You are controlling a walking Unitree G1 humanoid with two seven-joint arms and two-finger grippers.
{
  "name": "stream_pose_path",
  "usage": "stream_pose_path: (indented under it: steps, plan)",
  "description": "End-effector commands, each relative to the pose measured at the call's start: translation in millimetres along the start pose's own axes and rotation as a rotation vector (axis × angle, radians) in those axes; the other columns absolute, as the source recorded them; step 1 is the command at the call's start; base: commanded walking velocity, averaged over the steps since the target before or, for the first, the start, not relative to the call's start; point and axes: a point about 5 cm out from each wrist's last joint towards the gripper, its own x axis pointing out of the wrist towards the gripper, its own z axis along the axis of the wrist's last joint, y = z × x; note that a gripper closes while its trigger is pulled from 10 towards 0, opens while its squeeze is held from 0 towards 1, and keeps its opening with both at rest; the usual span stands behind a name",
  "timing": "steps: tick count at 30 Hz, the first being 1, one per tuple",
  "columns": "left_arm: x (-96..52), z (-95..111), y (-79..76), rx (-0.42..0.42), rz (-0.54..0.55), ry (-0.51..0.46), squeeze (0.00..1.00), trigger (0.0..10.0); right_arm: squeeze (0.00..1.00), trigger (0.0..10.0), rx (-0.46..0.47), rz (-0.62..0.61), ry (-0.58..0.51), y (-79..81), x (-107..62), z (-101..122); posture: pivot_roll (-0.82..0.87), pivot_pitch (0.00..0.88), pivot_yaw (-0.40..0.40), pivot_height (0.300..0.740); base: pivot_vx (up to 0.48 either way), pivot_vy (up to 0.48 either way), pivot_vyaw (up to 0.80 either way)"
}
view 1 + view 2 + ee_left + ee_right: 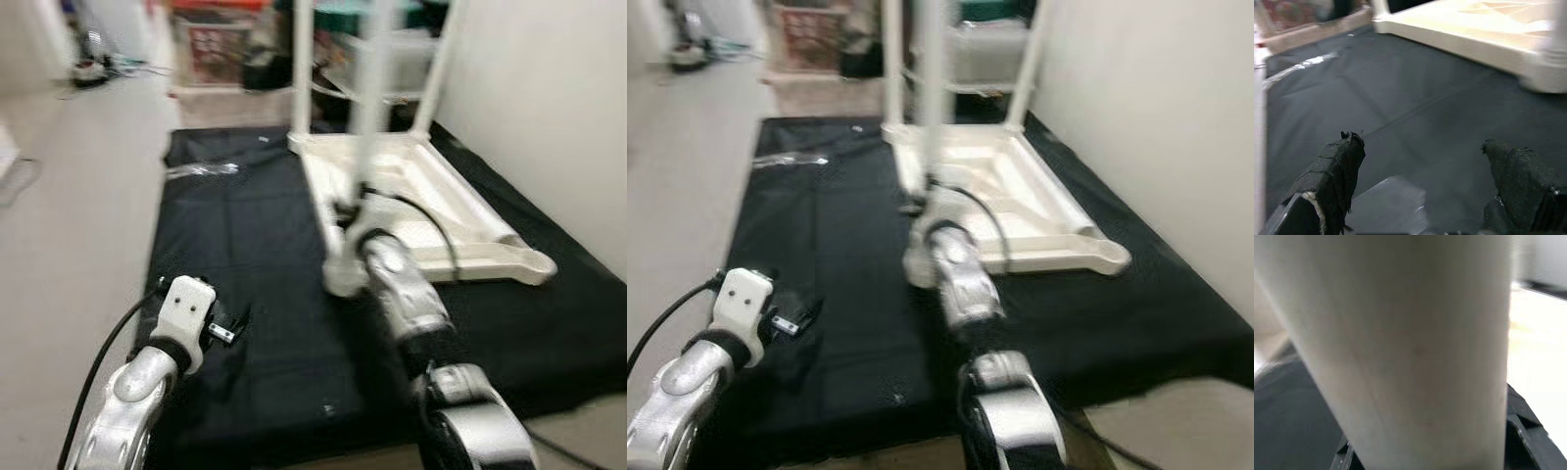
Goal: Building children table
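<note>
Gripping table leg (1400, 357), right tool (355, 211) (mat (245, 294) beneath)

The white tabletop (421, 201) lies upside down on the black mat, underside ribs facing up, near the wall. Three white legs stand upright from it: two at the far corners (302, 69) (438, 69) and one (372, 93) at the near left corner. The near right corner (534, 264) is rounded and bare. Up close, the near leg (1415, 352) looks round, smooth and off-white.
</note>
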Motion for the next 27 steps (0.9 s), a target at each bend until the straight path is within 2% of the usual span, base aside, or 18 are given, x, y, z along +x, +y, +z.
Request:
stream_pose_path:
  steps: [1, 3, 5, 6, 8, 9, 10, 11, 12, 13, 15, 18, 19, 21, 22, 24, 26, 27]
  plan:
    - [4.6, 2.0, -3.2, 0.008, -0.020, 0.000, 0.00, 10.0, 0.00, 10.0, 0.017, 0.180, 0.098, 23.4, -17.0, -13.4, 0.05, 0.000, -0.071, 0.740, 0.000, 0.000, 0.00]
    - [4.6, 2.0, -3.2, 0.008, -0.020, 0.000, 0.00, 10.0, 0.00, 10.0, 0.017, 0.180, 0.098, 23.4, -17.0, -13.4, 0.05, 0.000, -0.071, 0.740, 0.000, 0.000, 0.00]
    - [5.1, 2.4, -3.9, 0.008, -0.024, -0.002, 0.00, 10.0, 0.00, 10.0, 0.024, 0.276, 0.066, 32.4, -21.3, -8.2, 0.05, 0.000, -0.071, 0.740, 0.000, 0.000, 0.00]
    - [5.4, 2.3, -4.2, 0.008, -0.026, -0.003, 0.00, 10.0, 0.81, 10.0, 0.036, 0.402, 0.013, 42.3, -25.7, 0.1, 0.05, 0.000, -0.070, 0.740, 0.000, 0.000, 0.00]
    - [5.7, 1.9, -4.3, 0.008, -0.027, -0.003, 0.00, 10.0, 0.81, 10.0, 0.083, 0.492, -0.050, 44.4, -25.6, 10.7, 0.04, 0.000, -0.067, 0.740, 0.000, 0.000, 0.00]
    - [6.1, 1.6, -4.2, 0.010, -0.027, -0.003, 0.00, 10.0, 1.00, 10.0, 0.118, 0.615, -0.095, 48.2, -23.3, 21.0, 0.05, 0.000, -0.075, 0.740, 0.000, 0.000, 0.00]
    - [6.1, 1.6, -4.2, 0.010, -0.027, -0.003, 0.00, 10.0, 1.00, 10.0, 0.118, 0.615, -0.095, 48.2, -23.3, 21.0, 0.05, 0.000, -0.075, 0.740, 0.000, 0.000, 0.00]
    - [6.5, 2.3, -3.4, 0.011, -0.025, -0.007, 0.00, 10.0, 0.84, 10.0, 0.119, 0.742, -0.138, 52.0, -21.6, 33.3, 0.05, 0.000, -0.076, 0.740, 0.000, 0.000, 0.00]
    - [6.8, 2.6, -2.6, 0.011, -0.024, -0.009, 0.00, 10.0, 0.00, 10.0, 0.102, 0.925, -0.180, 57.1, -25.0, 44.4, 0.05, 0.000, -0.076, 0.740, 0.000, 0.000, 0.00]
    - [6.8, 2.6, -2.6, 0.011, -0.024, -0.009, 0.00, 10.0, 0.00, 10.0, 0.102, 0.925, -0.180, 57.1, -25.0, 44.4, 0.05, 0.000, -0.076, 0.740, 0.000, 0.000, 0.00]
    - [7.1, 2.6, -2.3, 0.013, -0.023, -0.010, 0.00, 10.0, 0.00, 10.0, 0.033, 1.159, -0.191, 63.0, -32.8, 49.4, 0.05, 0.000, -0.079, 0.740, 0.000, 0.000, 0.00]
    - [7.2, 2.5, -3.1, 0.012, -0.023, -0.011, 0.00, 10.0, 0.00, 10.0, -0.072, 1.311, -0.125, 66.5, -45.3, 35.2, 0.06, 0.000, -0.084, 0.740, 0.000, 0.000, 0.00]
    - [7.0, 3.1, -2.9, 0.013, -0.021, -0.013, 0.00, 10.0, 0.00, 6.9, -0.079, 1.362, -0.098, 68.3, -51.3, 28.6, 0.07, 0.000, -0.098, 0.740, 0.000, 0.000, 0.00]
    - [6.8, 3.5, -2.7, 0.014, -0.019, -0.014, 0.00, 10.0, 0.00, 6.9, -0.079, 1.397, -0.080, 69.4, -55.1, 24.4, 0.07, 0.000, -0.098, 0.740, 0.000, 0.000, 0.00]
    - [5.9, 3.3, -1.4, 0.014, -0.010, -0.013, 0.00, 10.0, 0.00, 0.0, -0.083, 1.409, -0.054, 71.8, -57.2, 17.2, 0.07, 0.000, -0.098, 0.740, 0.000, 0.000, 0.00]
    - [5.0, 2.9, -0.3, 0.014, -0.003, -0.012, 0.00, 10.0, 0.00, 0.0, -0.096, 1.397, -0.026, 73.9, -56.8, 9.9, 0.08, 0.000, -0.110, 0.740, 0.000, 0.000, 0.00]
    - [2.1, 1.8, 0.1, 0.012, 0.003, -0.008, 0.00, 10.0, 0.00, 0.0, -0.102, 1.157, 0.030, 77.1, -39.8, -2.4, 0.08, 0.000, -0.104, 0.740, 0.000, 0.000, 0.00]
    - [2.1, 1.8, 0.1, 0.012, 0.003, -0.008, 0.00, 10.0, 0.00, 0.0, -0.102, 1.157, 0.030, 77.1, -39.8, -2.4, 0.08, 0.000, -0.104, 0.740, 0.000, 0.000, 0.00]
